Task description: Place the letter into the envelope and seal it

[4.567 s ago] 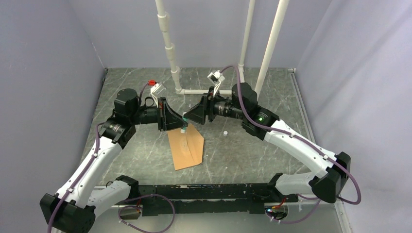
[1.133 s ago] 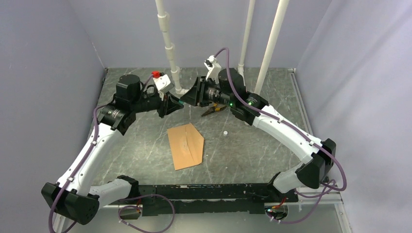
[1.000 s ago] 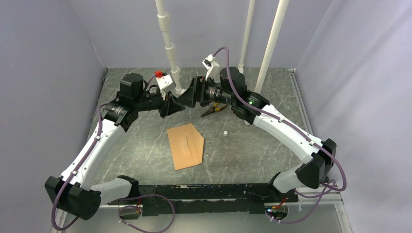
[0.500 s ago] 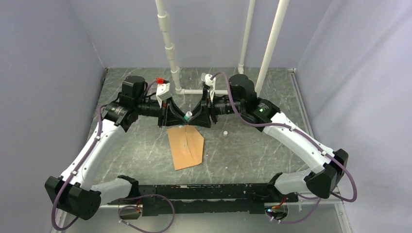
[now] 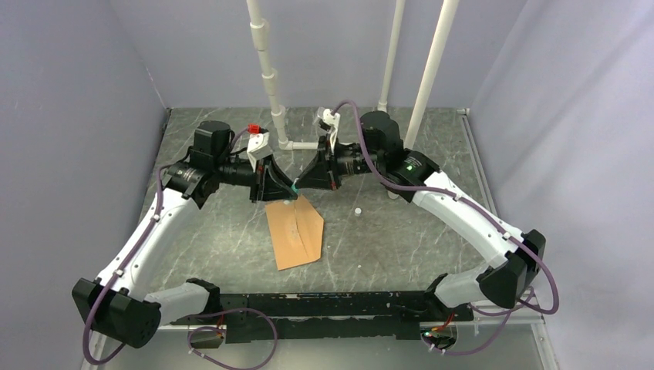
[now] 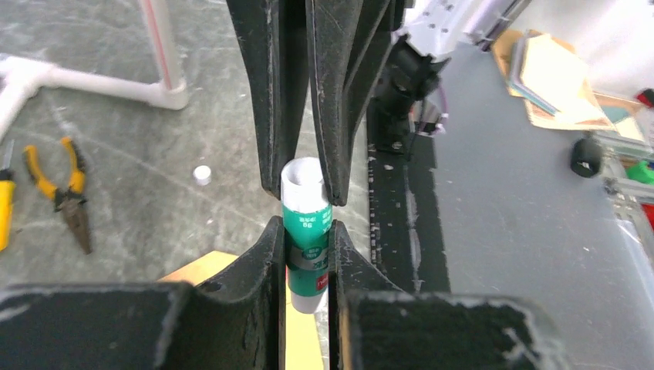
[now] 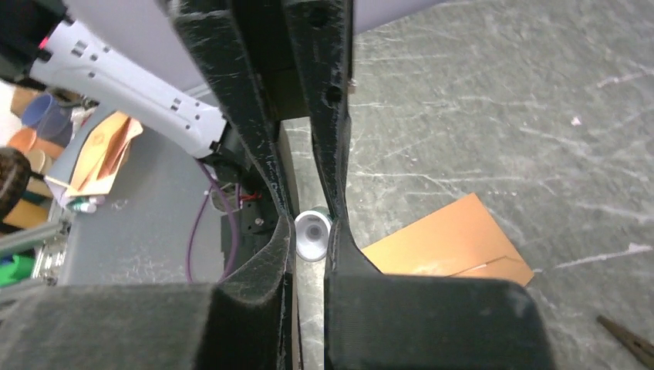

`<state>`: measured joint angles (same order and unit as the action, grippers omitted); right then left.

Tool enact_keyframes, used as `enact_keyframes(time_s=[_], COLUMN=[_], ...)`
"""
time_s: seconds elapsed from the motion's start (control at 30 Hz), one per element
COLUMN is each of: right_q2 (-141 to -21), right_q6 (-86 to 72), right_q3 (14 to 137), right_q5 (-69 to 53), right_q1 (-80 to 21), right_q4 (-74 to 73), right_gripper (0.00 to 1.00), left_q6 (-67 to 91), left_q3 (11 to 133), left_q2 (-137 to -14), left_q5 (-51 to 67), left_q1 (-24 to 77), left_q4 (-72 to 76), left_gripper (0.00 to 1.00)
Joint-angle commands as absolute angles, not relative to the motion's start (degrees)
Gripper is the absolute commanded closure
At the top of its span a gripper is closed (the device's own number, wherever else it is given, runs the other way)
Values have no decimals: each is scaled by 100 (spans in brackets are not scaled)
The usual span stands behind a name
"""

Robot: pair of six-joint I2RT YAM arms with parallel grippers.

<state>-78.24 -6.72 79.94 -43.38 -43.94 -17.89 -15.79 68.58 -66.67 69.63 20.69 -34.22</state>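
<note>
Grey-green marbled table (image 5: 401,239) fills the floor of a lavender-walled booth, with white pipes (image 5: 266,73) rising at the back. On it lies the envelope (image 5: 293,235): kraft-brown paper, flat, a five-sided outline whose point faces right, with a faint crease line across its face. It sits at the middle of the table, on the near side of the two grippers, its far end under where they meet. The left gripper (image 6: 306,227) is clamped on the green-labelled body of a glue stick (image 6: 308,262), both fingers pressed against its sides. The right gripper (image 7: 311,231) faces it from the other side, its fingers closed on the stick's white end, which shows as a round disc in the right wrist view. A small white cap (image 5: 358,210) rests on the table to the envelope's right, apart from it, and yellow-handled pliers (image 6: 69,196) lie further back.
</note>
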Motion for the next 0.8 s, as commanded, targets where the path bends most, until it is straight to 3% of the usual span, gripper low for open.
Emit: enact_keyframes(time_s=[0.0, 0.13, 0.27, 0.43, 0.5, 0.57, 0.63, 0.77], right_q2=[-7907, -7593, -7631, -7496, -7509, -7468, -7298, -6879], right_q6=[-1677, -3159, -5069, -5964, -5553, -4799, -3490, -1932], right_q3=[8194, 7820, 8226, 7773, 7678, 7631, 7448, 7013], right_q5=[-3971, -1752, 711, 942, 596, 115, -433, -1244], right_q1=[-4482, -4668, -4814, -4869, -4865, -4856, -4852, -4699], right_q4=[-993, -389, -1505, -856, -493, -327, -96, -432], right_gripper=[100, 100, 100, 100, 66, 37, 31, 27], left_q6=[-906, -641, -616, -505, -526, -517, -612, -851], left_q3=[6650, 6513, 6464, 6359, 6380, 6390, 6499, 6471], left_q2=[-6488, -6278, -6304, -6514, -6587, -6659, -6740, -6795], left_q5=[5637, 4345, 3707, 3555, 3880, 4204, 4585, 4952], left_q1=[2117, 2118, 2124, 2127, 2123, 2127, 2127, 2127], left_q4=[-2270, -1716, -1568, -1385, -1432, -1473, -1750, -2160], left_gripper=[97, 98, 97, 98, 98, 97, 98, 98])
